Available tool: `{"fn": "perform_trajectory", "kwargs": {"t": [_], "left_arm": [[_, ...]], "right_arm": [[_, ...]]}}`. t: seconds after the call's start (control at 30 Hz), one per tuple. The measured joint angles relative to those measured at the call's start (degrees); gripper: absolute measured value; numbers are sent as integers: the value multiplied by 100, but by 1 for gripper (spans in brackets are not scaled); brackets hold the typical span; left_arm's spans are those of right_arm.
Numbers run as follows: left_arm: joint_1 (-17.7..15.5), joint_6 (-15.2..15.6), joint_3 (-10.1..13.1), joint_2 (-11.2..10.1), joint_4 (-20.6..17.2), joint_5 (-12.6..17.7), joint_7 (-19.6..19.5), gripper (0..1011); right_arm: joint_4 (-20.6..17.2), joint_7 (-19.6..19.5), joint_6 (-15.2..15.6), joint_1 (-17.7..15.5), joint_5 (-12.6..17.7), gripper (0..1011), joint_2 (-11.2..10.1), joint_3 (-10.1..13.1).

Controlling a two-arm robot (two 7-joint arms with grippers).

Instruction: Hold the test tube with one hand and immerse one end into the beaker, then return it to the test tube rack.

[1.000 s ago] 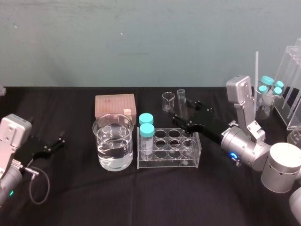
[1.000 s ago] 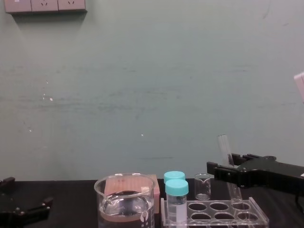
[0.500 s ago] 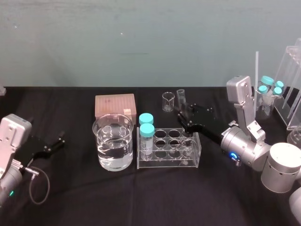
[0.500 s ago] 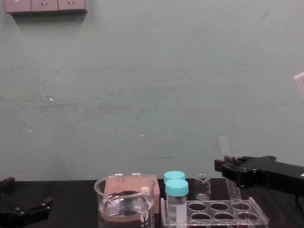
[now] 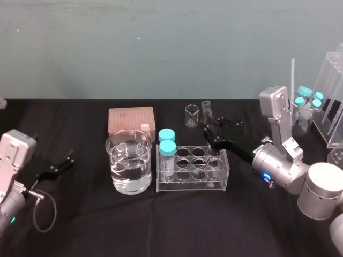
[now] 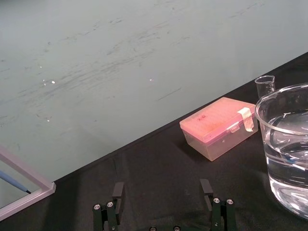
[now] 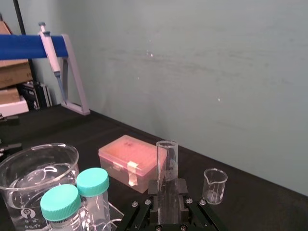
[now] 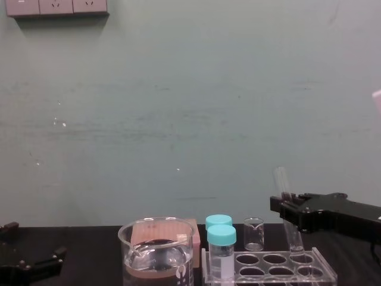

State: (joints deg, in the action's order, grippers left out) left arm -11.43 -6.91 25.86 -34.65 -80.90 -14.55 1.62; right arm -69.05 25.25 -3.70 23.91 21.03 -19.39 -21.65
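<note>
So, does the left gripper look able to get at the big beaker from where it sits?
Probably yes. The left gripper rests open at the left, with bare table between it and the beaker. The pink box stands behind that path, not in it.

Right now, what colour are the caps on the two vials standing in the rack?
Teal. The vial caps show best in the right wrist view.

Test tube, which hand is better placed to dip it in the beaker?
Right. The right hand grips the test tube at the rack; the left hand sits open, parked left of the beaker.
</note>
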Motion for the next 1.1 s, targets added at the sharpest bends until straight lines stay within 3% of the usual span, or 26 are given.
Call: {"fn": "perform_trajectory", "kwargs": {"t": [0.4, 0.67, 1.1], "left_arm": [[0, 0, 0, 0, 0, 0, 0, 1000], [0, 0, 0, 0, 0, 0, 0, 1000], [0, 0, 0, 0, 0, 0, 0, 1000]], "right_arm": [[-11, 164, -500, -181, 76, 227, 102, 235], [-104, 216, -646, -253, 135, 228, 126, 347], [-615, 364, -853, -224, 277, 227, 31, 546]]}}
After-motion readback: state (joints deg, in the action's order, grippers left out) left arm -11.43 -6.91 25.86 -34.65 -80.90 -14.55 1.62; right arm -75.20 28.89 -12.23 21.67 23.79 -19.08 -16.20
